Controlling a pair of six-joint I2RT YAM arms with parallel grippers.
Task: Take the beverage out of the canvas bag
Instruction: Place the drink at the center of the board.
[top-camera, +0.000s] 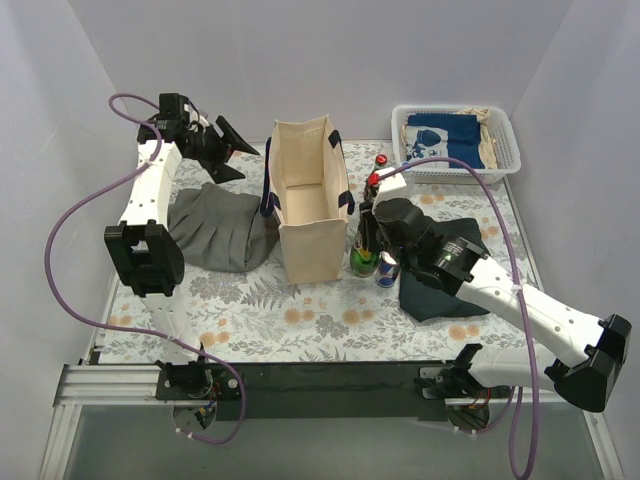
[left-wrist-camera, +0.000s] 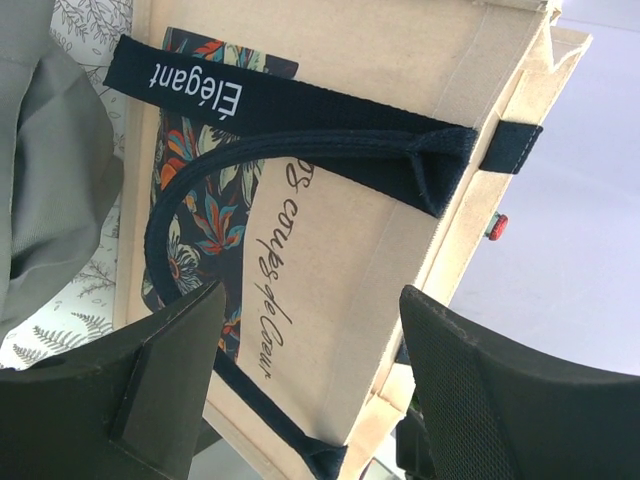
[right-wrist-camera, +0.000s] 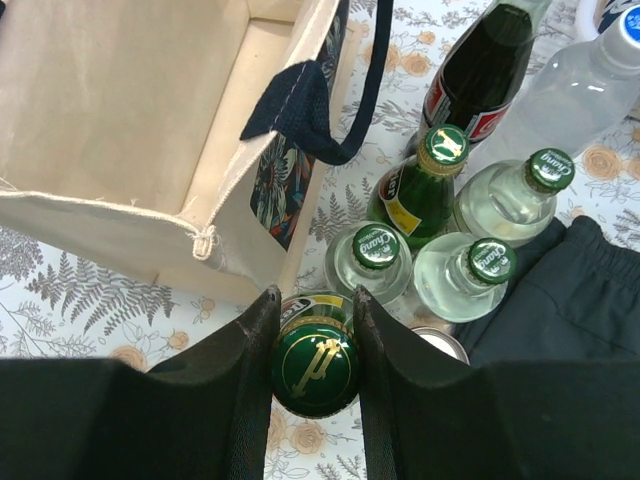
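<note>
Bottle, green, held upright just right of the canvas bag near the middle of the surface, cap clenched in the right jaws; left jaws released. Best lowered straight, freed once seated, sparing neighbouring bottles.

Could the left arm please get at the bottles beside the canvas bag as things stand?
Probably not directly: the canvas bag stands between the left gripper and the bottles, and the right gripper is clamped round one cap.
</note>
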